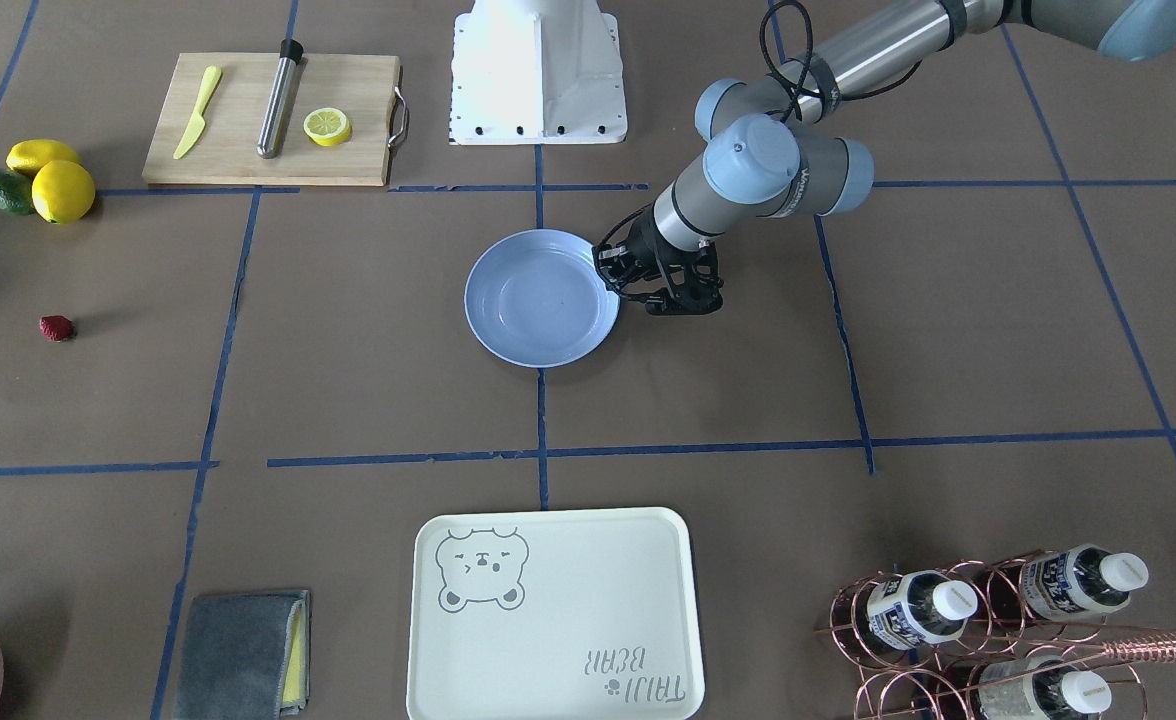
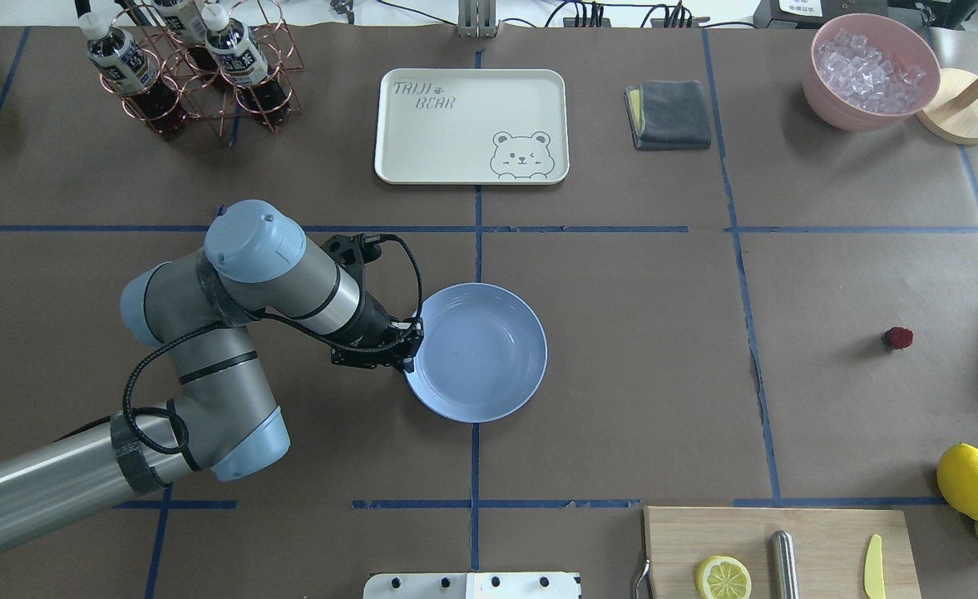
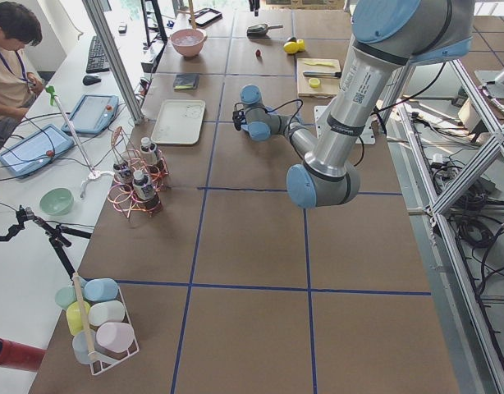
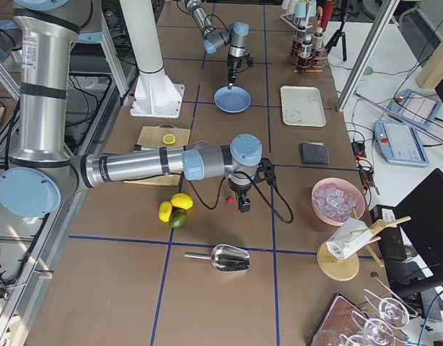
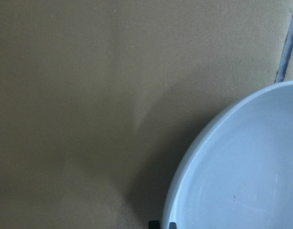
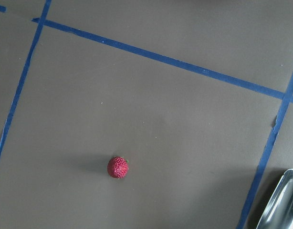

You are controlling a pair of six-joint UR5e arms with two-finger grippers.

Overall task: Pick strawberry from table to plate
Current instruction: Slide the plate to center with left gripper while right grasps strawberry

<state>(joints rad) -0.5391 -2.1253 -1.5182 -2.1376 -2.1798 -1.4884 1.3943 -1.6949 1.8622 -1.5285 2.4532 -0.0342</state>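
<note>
Out past the left gripper (image 2: 412, 345) sits the bear tray (image 2: 456, 141), bottle rack (image 2: 206, 87) further left, grey cloth (image 2: 672, 115) and pink ice bowl (image 2: 822, 87) off right, cutting board (image 2: 822, 549) behind-right.

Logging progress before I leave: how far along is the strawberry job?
Done: nothing yet; the plate is empty. In hand: the left gripper appears to pinch the plate's rim, and the right gripper hangs near the strawberry, which lies on the table. Left: grasp, carry, place.
</note>
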